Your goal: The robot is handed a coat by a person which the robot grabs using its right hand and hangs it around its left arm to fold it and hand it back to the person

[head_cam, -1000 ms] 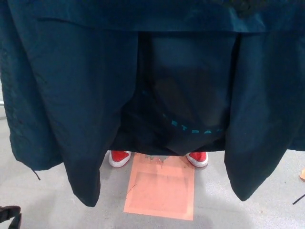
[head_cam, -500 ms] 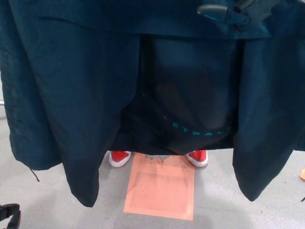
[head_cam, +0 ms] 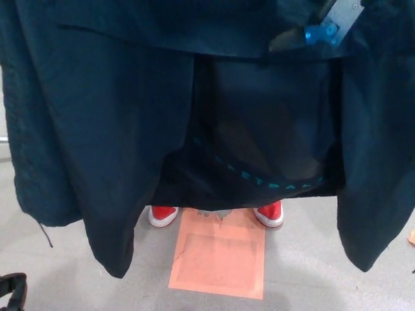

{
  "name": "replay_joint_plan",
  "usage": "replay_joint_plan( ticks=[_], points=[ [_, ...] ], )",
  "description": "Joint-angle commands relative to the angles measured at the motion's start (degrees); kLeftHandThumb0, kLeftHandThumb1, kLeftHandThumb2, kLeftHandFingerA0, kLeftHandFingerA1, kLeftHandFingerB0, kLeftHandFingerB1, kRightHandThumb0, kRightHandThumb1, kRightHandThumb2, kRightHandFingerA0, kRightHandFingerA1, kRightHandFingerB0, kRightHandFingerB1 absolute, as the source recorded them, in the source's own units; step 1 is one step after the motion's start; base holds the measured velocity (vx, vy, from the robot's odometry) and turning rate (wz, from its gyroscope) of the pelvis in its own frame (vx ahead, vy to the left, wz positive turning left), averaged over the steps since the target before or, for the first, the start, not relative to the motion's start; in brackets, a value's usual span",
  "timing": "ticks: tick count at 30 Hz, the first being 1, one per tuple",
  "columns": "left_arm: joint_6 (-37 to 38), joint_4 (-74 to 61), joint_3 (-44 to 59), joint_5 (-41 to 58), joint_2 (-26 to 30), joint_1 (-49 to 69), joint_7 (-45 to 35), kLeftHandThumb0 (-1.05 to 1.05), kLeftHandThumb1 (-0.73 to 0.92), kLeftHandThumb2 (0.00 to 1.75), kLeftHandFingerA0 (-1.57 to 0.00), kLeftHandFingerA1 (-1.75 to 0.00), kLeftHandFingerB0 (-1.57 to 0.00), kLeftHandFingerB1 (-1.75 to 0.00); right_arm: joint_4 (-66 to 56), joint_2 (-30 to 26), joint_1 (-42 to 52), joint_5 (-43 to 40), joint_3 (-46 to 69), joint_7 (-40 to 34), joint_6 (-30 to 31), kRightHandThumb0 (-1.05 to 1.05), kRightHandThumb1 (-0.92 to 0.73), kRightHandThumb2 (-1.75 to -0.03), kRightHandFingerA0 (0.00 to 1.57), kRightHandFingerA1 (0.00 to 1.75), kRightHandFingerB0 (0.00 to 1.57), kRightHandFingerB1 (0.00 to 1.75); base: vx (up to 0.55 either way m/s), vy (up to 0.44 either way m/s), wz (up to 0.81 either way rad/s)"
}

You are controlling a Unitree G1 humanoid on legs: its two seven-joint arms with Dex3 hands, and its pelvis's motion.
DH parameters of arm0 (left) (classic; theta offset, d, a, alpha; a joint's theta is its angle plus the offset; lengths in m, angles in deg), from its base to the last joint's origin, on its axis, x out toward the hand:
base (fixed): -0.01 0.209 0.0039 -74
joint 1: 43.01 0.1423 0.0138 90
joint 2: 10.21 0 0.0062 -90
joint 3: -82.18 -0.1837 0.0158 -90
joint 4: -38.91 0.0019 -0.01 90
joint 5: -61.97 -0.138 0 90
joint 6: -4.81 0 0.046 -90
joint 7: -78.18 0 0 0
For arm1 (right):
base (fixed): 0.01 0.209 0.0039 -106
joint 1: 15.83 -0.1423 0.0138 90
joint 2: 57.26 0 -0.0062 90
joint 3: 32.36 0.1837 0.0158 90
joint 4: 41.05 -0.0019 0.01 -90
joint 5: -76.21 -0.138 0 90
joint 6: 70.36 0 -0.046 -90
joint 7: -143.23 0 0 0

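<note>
Head view: the right hand [head_cam: 316, 30] has pushed further in at the top, against the coat [head_cam: 117, 129] (grip hidden, so I cannot tell if it has closed). Below it the cloth has swung to the right, so the grab looks underway. Far beneath, past the hem, red shoes [head_cam: 163, 214] and an orange mat [head_cam: 218, 259] stand on open floor [head_cam: 324, 275].

The coat [head_cam: 117, 129] is a plain, very dark navy with a faint sheen. A line of teal lettering [head_cam: 272, 183] curves across its inner lining. The right hand [head_cam: 318, 30] is black with a bright blue part and pale grey metal. The person's shoes [head_cam: 163, 214] are red with white soles. The floor [head_cam: 65, 272] is pale grey, and the square [head_cam: 218, 259] on it is salmon-orange.
</note>
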Motion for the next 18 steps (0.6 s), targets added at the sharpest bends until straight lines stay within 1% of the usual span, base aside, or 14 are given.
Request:
replay_joint_plan(
  ticks=[1, 4, 5, 6, 7, 10, 11, 12, 13, 14, 15, 16, 17, 18],
  points=[
    [0.76, -0.49, 1.1, 2.35, 0.66, -0.03, -2.4, -0.77, 0.7, 1.03, -0.14, -0.46, 0.0, -0.37, 0.67, 1.07, -2.26, 18.77, -10.58, 1.47, 1.57, -0.92, -0.51, -0.94, 0.0, 0.12, 0.0, 0.0, 0.0, 0.0, 0.0],
    [1.45, -0.54, 1.09, 2.4, 0.66, -0.02, -2.95, -0.76, 0.7, 1.04, -0.07, -0.43, -0.02, -0.37, 1.29, 1.66, -2.12, 18.61, -10.66, 1.05, 2.68, -0.89, -0.49, -0.92, 0.0, 0.08, 0.0, 0.0, 0.0, 0.0, 0.0],
    [0.94, -0.56, 1.38, 2.79, 0.69, -0.15, -3.51, -0.73, 0.88, 0.67, -0.12, -0.28, -0.09, -0.25, 1.52, 1.81, -2.19, 18.72, -10.73, 1.09, 2.76, -0.89, -0.49, -0.92, 0.0, 0.08, 0.0, 0.0, 0.0, 0.0, 0.0],
    [0.99, -0.61, 1.49, 2.94, 0.69, -0.12, -3.84, -0.72, 0.88, 0.68, -0.12, -0.28, -0.09, -0.26, 1.68, 1.95, -2.16, 18.86, -10.79, 1.07, 2.86, -0.89, -0.49, -0.92, 0.0, 0.06, 0.0, 0.0, 0.0, 0.0, 0.0],
    [1.74, -0.74, 1.29, 2.71, 0.7, 0.12, -3.99, -0.73, 0.7, 1.04, -0.06, -0.4, -0.03, -0.36, 1.73, 2.1, -1.96, 19.11, -10.91, 1.11, 2.96, -0.89, -0.49, -0.91, 0.0, 0.05, 0.0, 0.0, 0.0, 0.0, 0.0],
    [1.71, -0.86, 1.35, 2.68, 0.62, 0.16, -3.89, -0.73, 0.7, 1.04, -0.06, -0.41, -0.03, -0.37, 1.4, 1.77, -1.64, 20.99, -11.91, 1.01, 0.93, -0.88, -0.49, -0.93, 0.0, 0.09, 0.0, 0.03, 0.0, 0.0, 0.0],
    [0.53, -0.89, 1.59, 2.92, 0.41, -0.07, -3.52, -0.72, 0.87, 0.67, -0.12, -0.28, -0.1, -0.26, 1.06, 1.15, -0.58, 22.11, -12.02, -2.19, -2.5, -0.96, -0.63, -0.6, 0.19, 0.38, 0.15, 0.3, 0.0, 0.0, 0.0],
    [0.25, -0.89, 1.69, 3.06, 0.44, -0.19, -4.07, -0.7, 0.7, 1.03, -0.03, -0.37, -0.03, -0.33, 0.42, 0.67, 1.68, 23.56, -11.01, -9.08, -4.14, -0.86, -0.53, -0.57, 0.74, 0.6, 0.36, 0.35, 0.0, 0.0, 0.0],
    [0.12, -0.97, 1.71, 3.07, 0.48, -0.2, -4.22, -0.7, 0.69, 1.03, -0.03, -0.38, -0.03, -0.34, -0.34, -0.23, 3.64, 26.08, -10.82, -16.61, -6.53, -0.65, -0.49, -0.56, 0.99, 0.78, 0.71, 0.43, 0.0, 0.0, 0.0],
    [0.09, -1.08, 1.65, 2.99, 0.53, -0.19, -4.12, -0.7, 0.69, 1.03, -0.03, -0.38, -0.03, -0.33, -0.91, -1.31, 5.53, 28.88, -10.87, -24.93, -9.63, -0.42, -0.39, -0.83, 0.98, 0.97, 0.67, 0.6, 0.0, 0.0, 0.0],
    [0.15, -1.13, 1.6, 2.92, 0.56, -0.19, -4.12, -0.7, 0.69, 1.03, -0.03, -0.38, -0.03, -0.33, -0.95, -1.69, 6.56, 29.89, -10.57, -29.2, -11.11, -0.42, -0.39, -0.83, 0.98, 0.97, 0.67, 0.6, 0.0, 0.0, 0.0],
    [0.43, -1.14, 1.56, 2.92, 0.61, -0.21, -4.53, -0.69, 0.7, 1.03, -0.03, -0.37, -0.02, -0.32, -0.87, -1.67, 8.39, 29.57, -8.99, -34.8, -12.11, -0.34, -0.45, -0.55, 0.93, 1.36, 0.88, 0.53, 0.0, 0.0, 0.0],
    [0.55, -1.15, 1.55, 2.92, 0.63, -0.22, -4.71, -0.69, 0.7, 1.03, -0.03, -0.37, -0.02, -0.32, -0.81, -1.63, 9.13, 29.43, -8.32, -37.01, -12.49, -0.34, -0.45, -0.55, 0.93, 1.36, 0.88, 0.53, 0.0, 0.0, 0.0],
    [1.1, -1.27, 1.54, 2.91, 0.64, -0.05, -4.87, -0.71, 0.69, 1.03, -0.03, -0.39, -0.03, -0.32, 0.27, -1.77, 10.56, 29.81, -7.49, -43.99, -14.55, -0.25, -0.48, -0.55, 0.84, 1.67, 0.91, 0.63, 0.0, 0.0, 0.0]
  ],
)
